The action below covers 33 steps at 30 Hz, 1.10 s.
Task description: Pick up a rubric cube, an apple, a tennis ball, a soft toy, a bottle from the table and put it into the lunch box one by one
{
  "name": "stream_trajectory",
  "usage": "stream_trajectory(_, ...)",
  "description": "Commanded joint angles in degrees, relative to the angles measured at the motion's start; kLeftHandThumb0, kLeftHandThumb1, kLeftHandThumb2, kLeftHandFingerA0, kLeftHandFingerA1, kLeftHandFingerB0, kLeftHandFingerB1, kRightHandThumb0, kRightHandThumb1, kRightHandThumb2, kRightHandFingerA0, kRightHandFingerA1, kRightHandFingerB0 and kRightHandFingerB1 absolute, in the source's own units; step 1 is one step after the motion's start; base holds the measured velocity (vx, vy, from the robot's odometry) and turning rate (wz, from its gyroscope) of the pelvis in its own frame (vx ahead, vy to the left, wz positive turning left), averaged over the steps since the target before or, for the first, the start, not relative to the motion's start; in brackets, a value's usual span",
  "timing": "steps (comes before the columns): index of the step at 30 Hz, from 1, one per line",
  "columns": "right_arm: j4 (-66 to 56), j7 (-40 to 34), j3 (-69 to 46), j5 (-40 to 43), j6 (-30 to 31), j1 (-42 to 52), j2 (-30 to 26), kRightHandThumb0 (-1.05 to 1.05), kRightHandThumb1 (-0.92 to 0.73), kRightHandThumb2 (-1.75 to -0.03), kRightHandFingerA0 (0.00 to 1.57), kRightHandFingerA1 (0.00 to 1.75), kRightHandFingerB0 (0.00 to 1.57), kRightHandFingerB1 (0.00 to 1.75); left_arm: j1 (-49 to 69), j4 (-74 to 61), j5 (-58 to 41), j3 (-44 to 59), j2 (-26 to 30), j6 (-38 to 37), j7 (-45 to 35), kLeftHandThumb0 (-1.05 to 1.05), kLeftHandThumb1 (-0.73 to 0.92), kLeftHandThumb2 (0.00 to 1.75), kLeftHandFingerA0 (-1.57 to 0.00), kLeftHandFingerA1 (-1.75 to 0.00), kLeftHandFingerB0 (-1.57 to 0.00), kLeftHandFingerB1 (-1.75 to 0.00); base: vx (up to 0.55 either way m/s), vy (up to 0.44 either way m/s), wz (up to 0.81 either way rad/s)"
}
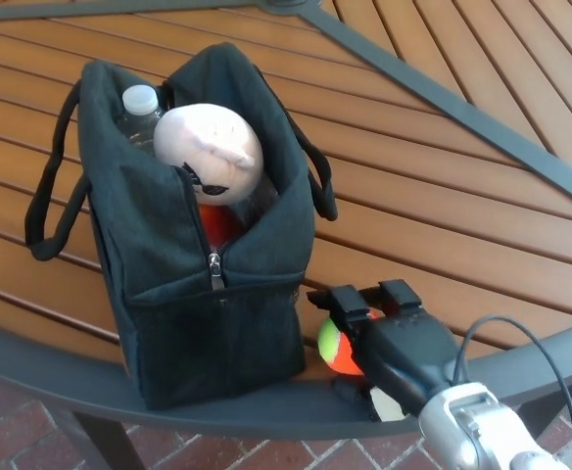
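A dark lunch box (208, 294) stands open on the wooden table near its front edge. A clear bottle with a white cap (140, 100) and a pale round soft toy (209, 149) stick out of its top, with something red below the toy. Just right of the bag's base, my right hand (384, 338) is closed around a green and orange tennis ball (337, 345), low over the table's rim. My left hand is out of sight.
The slatted wooden table (443, 196) has a dark metal rim (217, 406) and a dark metal brace (443, 93) running diagonally at the back right. Brick floor (31, 441) lies below the front edge. The bag's straps (51, 211) hang on both sides.
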Motion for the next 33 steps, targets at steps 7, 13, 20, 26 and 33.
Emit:
stream_trajectory(7, 1.14, 0.13, 0.00, -0.20, 1.10, 6.02, -0.40, -0.26, -0.74, -0.96, 0.88, 1.74, 0.71, 1.42, 0.66, 0.37, 0.59, 0.40, 1.44, -0.50, 0.34, 0.02, 0.65, 0.87, -1.00, -1.15, -0.92, -0.99, 0.00, 0.000, 0.00)
stream_trajectory(13, 2.30, -3.79, 0.00, -0.34, -1.80, 6.65, -0.96, -0.23, -0.60, -1.11, 0.90, 1.75, 0.78, 1.46, 0.31, 0.84, 0.45, 0.28, 1.47, -0.89, 0.24, 0.02, 0.66, 0.86, -1.00, -1.15, -0.91, -0.97, 0.00, 0.000, 0.00)
stream_trajectory(20, 3.16, -4.72, -0.74, 1.67, -8.55, 6.10, -3.43, -0.23, -0.58, -1.11, 0.87, 1.75, 0.72, 1.60, 0.25, 1.72, -1.00, 1.47, 0.82, -1.80, -0.23, 0.03, 0.64, 0.92, -1.00, -1.20, -0.91, -1.00, 0.00, 0.000, 0.00)
stream_trajectory(26, 1.14, -6.23, -5.44, 7.05, -11.52, 6.91, -2.46, -0.16, -0.54, -1.19, 0.91, 1.75, 0.78, 1.56, -0.14, 3.12, -1.20, 1.91, 0.58, -3.33, -0.53, 0.05, 0.61, 0.96, -1.02, -1.22, -0.93, -1.02, 0.00, 0.000, 0.00)
stream_trajectory(33, 1.10, -7.63, -16.00, 18.97, -14.07, 9.18, 5.49, -0.21, -0.71, -0.98, 0.82, 1.75, 0.67, 1.69, 0.04, 3.54, -0.93, 2.08, 0.60, -3.81, -0.74, 0.08, 0.59, 1.01, -1.02, -1.22, -0.93, -1.02, 0.00, 0.000, 0.00)
